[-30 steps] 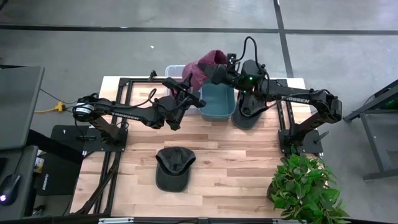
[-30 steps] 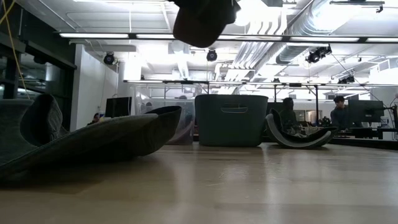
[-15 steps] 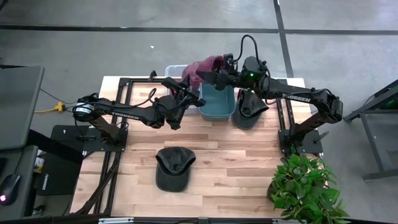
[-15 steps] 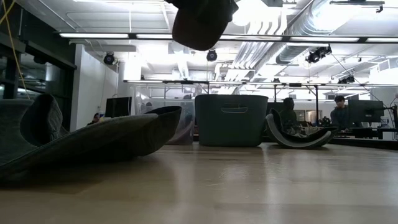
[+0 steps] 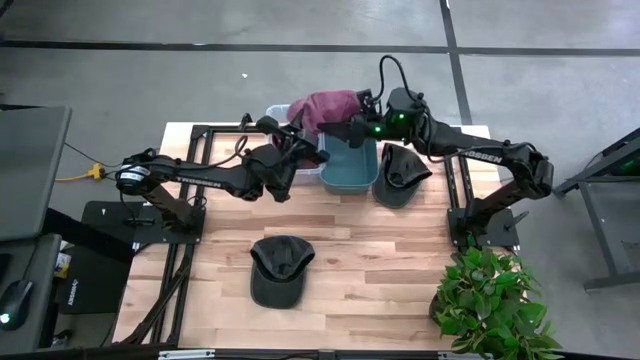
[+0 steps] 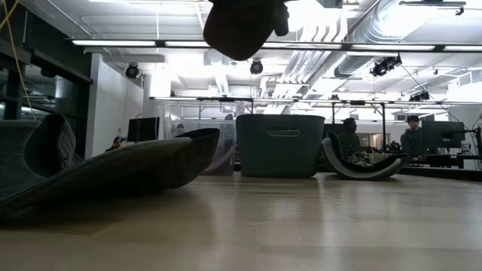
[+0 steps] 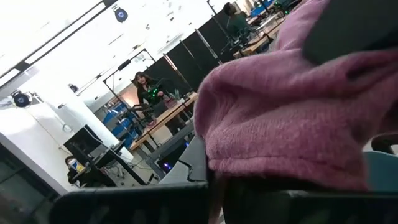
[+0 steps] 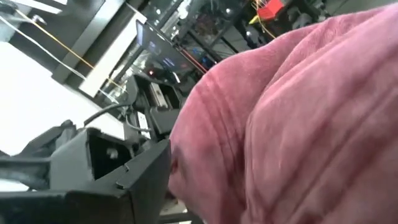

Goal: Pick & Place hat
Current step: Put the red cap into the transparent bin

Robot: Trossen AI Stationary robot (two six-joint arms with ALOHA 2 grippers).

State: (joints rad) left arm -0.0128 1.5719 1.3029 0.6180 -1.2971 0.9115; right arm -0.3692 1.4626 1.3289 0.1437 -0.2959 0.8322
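Left tool (image 5: 292, 148): fingers pressed together, pinching the near-left edge of the maroon knit hat (image 5: 328, 108); held up above the far part of the bench (image 5: 360, 250), just left of the teal bin (image 5: 350, 165).
Right tool (image 5: 345, 127): fingers spread apart, right beside the right side of the maroon knit hat; whether they touch the fabric cannot be told from above.
Maroon knit hat: up in the air between the two tools, over the far-left corner of the teal bin and the clear bin (image 5: 281, 115) next to it. In the left wrist view the ribbed fabric (image 7: 292, 118) fills the right half of the frame above that tool's dark finger (image 7: 130, 204). In the right wrist view the fabric (image 8: 298, 118) fills most of the frame. In the low view it shows as a dark lump (image 6: 239, 26) hanging at the top edge.
Teal bin: upright at the far middle of the bench; seen level in the low view (image 6: 280, 144).
Clear bin: just left of the teal bin, mostly hidden under the hat and left arm.
Grey cap (image 5: 400, 172): lying on the bench just right of the teal bin, under the right arm.
Dark cap (image 5: 280, 268): lying on the near middle of the bench, well apart from both tools; large at the left of the low view (image 6: 113, 169).
Potted plant (image 5: 492, 300): near-right corner of the bench.
Room: people (image 6: 410, 135) sit at desks behind.
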